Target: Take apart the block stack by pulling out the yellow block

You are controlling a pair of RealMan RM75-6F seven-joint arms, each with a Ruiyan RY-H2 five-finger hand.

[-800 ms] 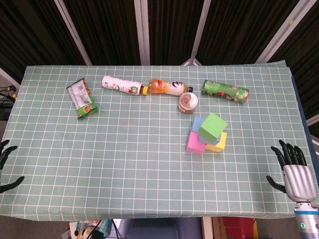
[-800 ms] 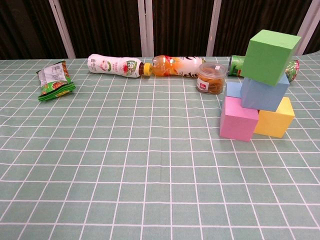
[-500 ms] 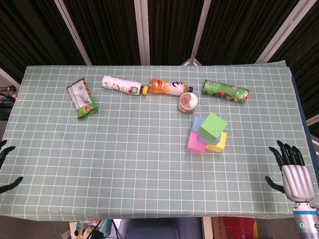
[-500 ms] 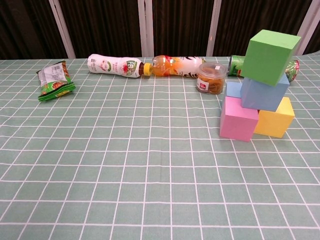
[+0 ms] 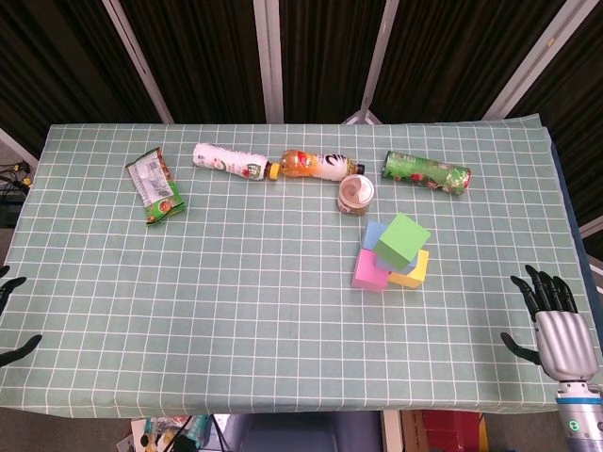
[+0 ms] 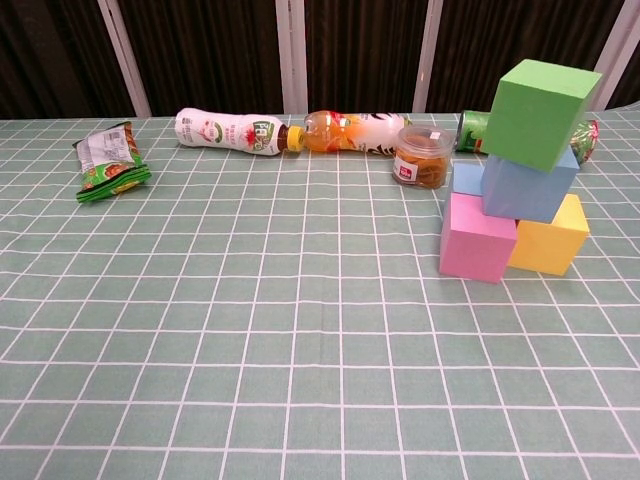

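Head view alone shows right hand [image 5: 558, 327] — fingers spread.

Snack packet [image 5: 154, 188], two bottles [image 5: 230, 160] [image 5: 317, 164], jar [image 5: 356, 194], green tube [image 5: 426, 172].

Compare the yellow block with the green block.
The yellow block sits on the table at the stack's bottom, beside the pink block; the green block is on top, resting on a blue block. Yellow lies flat; green does too, only turned. Yellow is partly hidden by other blocks; green shows fully. Both are plain cubes, untouched by either hand.
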